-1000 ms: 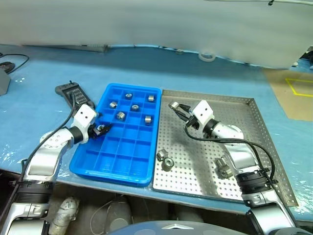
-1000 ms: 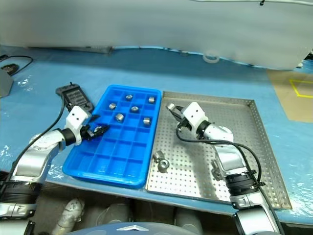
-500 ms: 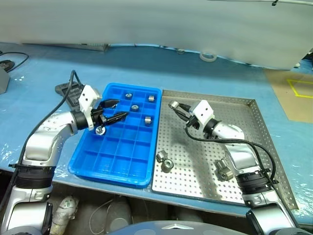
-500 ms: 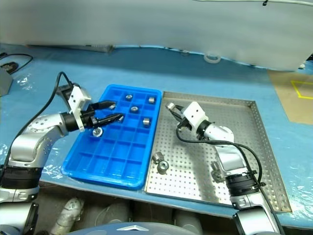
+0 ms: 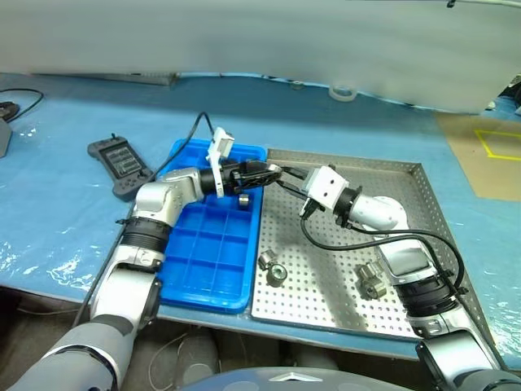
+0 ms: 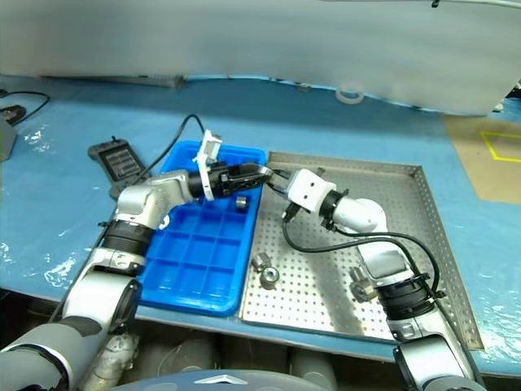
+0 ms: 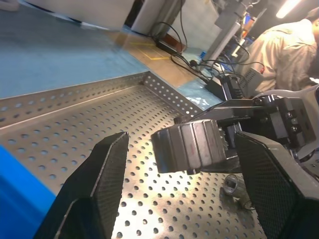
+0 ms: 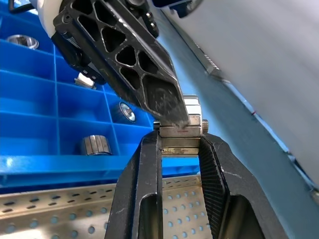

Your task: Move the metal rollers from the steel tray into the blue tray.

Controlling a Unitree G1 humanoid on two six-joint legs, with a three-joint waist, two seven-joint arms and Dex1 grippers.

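Two grippers meet over the seam between the blue tray (image 5: 207,244) and the steel tray (image 5: 407,269).

The right gripper (image 5: 281,173) is clamped on one roller (image 8: 180,124); the left gripper (image 5: 273,172) stands spread, one finger (image 8: 149,84) on either side of it. Several more rollers (image 5: 277,269) lie near the steel tray's near edge, its far right floor bare. Others sit in the blue tray's far pockets. A handheld controller (image 5: 120,163) lies left. No writing is readable.

On your table (image 5: 65,114), blue tray (image 5: 203,269) left of and touching the steel tray (image 5: 407,244), handheld controller (image 5: 120,163) left of the blue tray, rollers (image 5: 274,267) near the steel tray's front left, tape roll (image 5: 341,94) behind both trays.
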